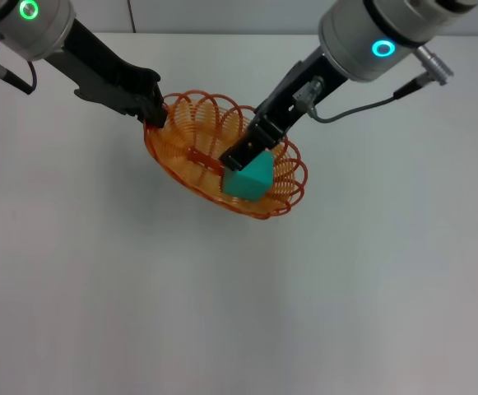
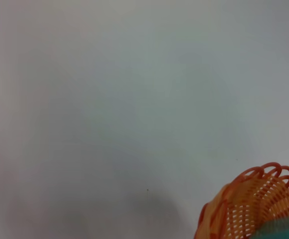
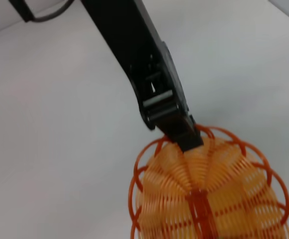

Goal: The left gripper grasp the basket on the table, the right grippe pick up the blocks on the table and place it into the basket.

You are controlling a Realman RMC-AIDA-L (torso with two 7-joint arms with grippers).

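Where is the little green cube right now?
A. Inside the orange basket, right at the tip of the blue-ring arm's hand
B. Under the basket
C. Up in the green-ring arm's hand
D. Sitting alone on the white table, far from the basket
A: in the head view the teal cube sits within the orange basket, at the right hand, while the left hand grips the basket's rim.

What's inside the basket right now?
The teal cube sits inside the basket, with the right gripper at its top. An orange strip runs along the base. The cube hides the mesh beneath it. The left gripper clamps the rim.
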